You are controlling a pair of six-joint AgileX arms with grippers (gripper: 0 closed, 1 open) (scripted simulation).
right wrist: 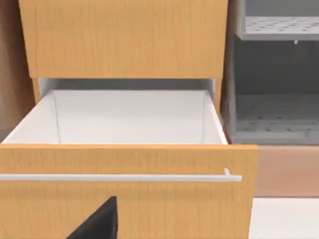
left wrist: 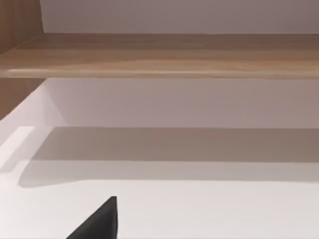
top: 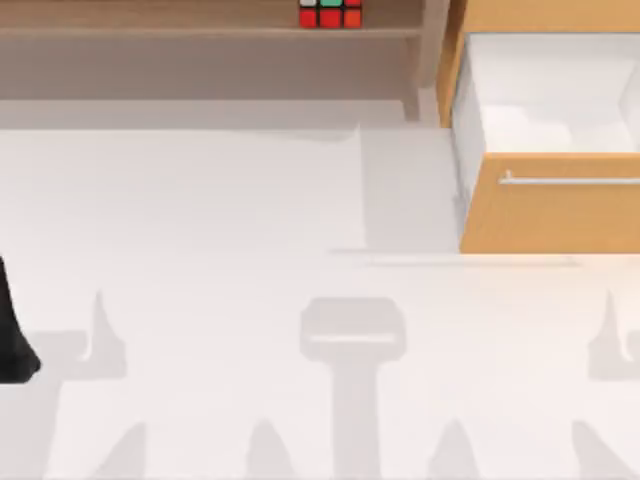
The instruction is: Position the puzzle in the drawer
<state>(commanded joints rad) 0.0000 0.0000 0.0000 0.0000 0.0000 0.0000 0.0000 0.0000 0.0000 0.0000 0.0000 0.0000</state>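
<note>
**Here, the puzzle sits on the shelf while the drawer stands open**

We see the puzzle (top: 330,13) at the far edge of the top view, a little right of the middle. It is a small cube with black grid lines between square stickers. On the part that shows, the stickers are red along the lower row, with a teal-green one and a pale one above. It rests on the long wooden shelf (top: 200,30) that runs across the back of the table (top: 200,200), and it is much smaller than the drawer.

The drawer (top: 550,205) is at the table's right side, well apart from the puzzle. It is pulled open. Its front is light-brown wood with a slim silver bar handle (top: 570,181) running across it, and its interior is white. Nothing lies inside it that we can see. The right wrist view faces this drawer head-on, with the handle (right wrist: 119,177) crossing the wooden front and the white interior behind it.

Our left arm (top: 15,335) shows as a dark shape at the left edge of the top view, near the front of the table. A dark finger tip (left wrist: 99,221) of the left pincer shows in the left wrist view, and a like tip (right wrist: 99,221) of the right pincer in the right wrist view. We cannot tell whether either pincer is apart or together.
</note>
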